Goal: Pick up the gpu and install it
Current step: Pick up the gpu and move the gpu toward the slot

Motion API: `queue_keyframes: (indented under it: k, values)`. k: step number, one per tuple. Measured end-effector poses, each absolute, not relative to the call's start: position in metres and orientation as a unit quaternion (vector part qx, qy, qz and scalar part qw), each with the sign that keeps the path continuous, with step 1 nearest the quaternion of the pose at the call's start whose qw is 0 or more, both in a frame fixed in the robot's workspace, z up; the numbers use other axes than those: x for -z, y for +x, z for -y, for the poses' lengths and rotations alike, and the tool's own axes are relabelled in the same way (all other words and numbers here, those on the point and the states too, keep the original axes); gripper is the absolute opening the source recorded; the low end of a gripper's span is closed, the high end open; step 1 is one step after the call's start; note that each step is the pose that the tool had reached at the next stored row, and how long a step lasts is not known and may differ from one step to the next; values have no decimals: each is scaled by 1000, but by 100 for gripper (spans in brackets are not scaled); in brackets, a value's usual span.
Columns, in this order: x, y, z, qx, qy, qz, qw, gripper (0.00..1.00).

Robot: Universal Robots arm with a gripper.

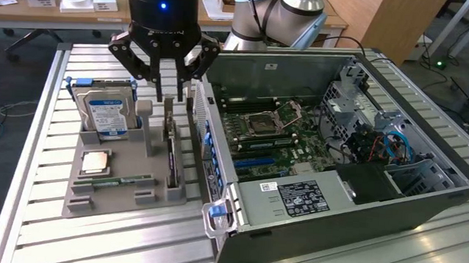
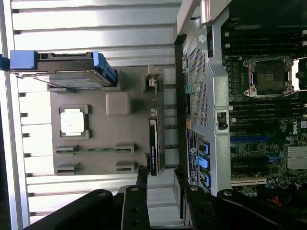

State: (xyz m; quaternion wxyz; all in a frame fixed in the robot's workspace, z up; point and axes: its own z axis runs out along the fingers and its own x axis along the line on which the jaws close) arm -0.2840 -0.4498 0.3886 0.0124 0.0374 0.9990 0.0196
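Computer case (image 1: pixel 335 229) is lying open at the exterior view's right. Just beside it, toward the exterior view's left, the gpu (image 1: pixel 171 158) is standing on edge in a gray holder (image 1: pixel 108 200). A hard drive (image 1: pixel 105 114) is standing farther left. Over the gpu's far end the gripper (image 1: pixel 169 96) is hanging, fingers parted, gripping nothing.

The gpu (image 1: pixel 171 155) is seen edge-on, its lower edge hidden in the holder (image 1: pixel 131 159). The arm (image 1: pixel 295 13) is cut off at the picture's edge. The drive label (image 1: pixel 105 114) is seemingly too small to be read.
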Motion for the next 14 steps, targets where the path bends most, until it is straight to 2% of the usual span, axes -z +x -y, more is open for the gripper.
queue_keyframes:
  k: [14]
  values:
    - [-374,-284,450,-20,37,-999,12,36]
